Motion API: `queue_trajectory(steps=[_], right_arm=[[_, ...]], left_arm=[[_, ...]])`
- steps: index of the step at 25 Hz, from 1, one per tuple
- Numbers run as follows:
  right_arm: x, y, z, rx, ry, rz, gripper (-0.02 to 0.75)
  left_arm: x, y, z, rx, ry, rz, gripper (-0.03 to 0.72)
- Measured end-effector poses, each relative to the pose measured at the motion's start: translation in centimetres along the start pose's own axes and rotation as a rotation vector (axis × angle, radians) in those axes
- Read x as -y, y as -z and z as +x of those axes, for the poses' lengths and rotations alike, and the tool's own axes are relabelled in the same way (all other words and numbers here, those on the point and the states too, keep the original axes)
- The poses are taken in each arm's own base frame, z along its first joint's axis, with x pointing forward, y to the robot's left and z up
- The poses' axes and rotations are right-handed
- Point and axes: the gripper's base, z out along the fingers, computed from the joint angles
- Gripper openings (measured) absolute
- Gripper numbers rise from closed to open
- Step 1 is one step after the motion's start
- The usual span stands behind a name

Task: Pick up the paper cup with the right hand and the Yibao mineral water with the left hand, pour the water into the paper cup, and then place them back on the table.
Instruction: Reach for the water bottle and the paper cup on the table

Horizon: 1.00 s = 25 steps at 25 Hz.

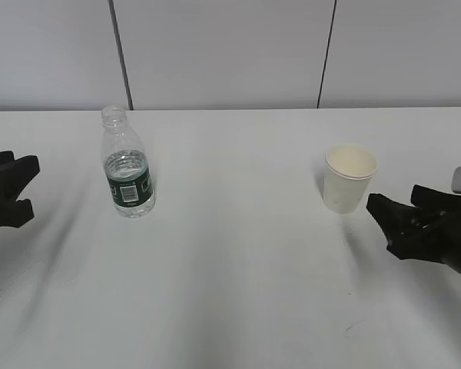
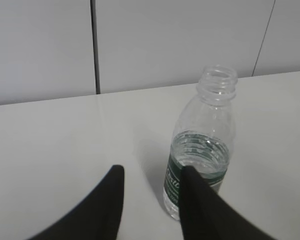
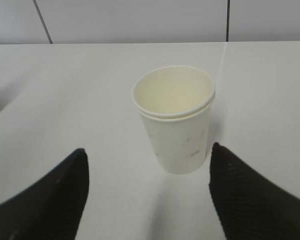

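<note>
The Yibao mineral water bottle (image 1: 127, 165) stands upright and uncapped on the white table (image 1: 230, 261), left of centre, with a dark green label. In the left wrist view the bottle (image 2: 202, 145) stands just ahead and to the right of my open left gripper (image 2: 151, 172). My left gripper (image 1: 19, 188) is at the far left edge, apart from the bottle. The off-white paper cup (image 1: 349, 178) stands upright and empty at the right. My right gripper (image 1: 384, 215) is open just right of it. In the right wrist view the cup (image 3: 175, 117) stands ahead of the open right gripper (image 3: 147, 160).
A grey panelled wall (image 1: 230, 54) with dark vertical seams runs behind the table's far edge. A small dark scuff (image 1: 352, 329) marks the tabletop near the front right.
</note>
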Motion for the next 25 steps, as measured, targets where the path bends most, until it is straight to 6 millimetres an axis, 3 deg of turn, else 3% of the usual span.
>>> queue_trajectory(steps=[9, 25], right_arm=[[0.1, -0.4, -0.1, 0.005, 0.013, -0.003, 0.625], [1.6, -6.9, 2.9, -0.062, 0.013, -0.007, 0.640]], left_arm=[[0.1, 0.0, -0.1, 0.009, -0.007, 0.012, 0.241], [0.2, 0.0, -0.4, 0.042, -0.007, 0.020, 0.241]])
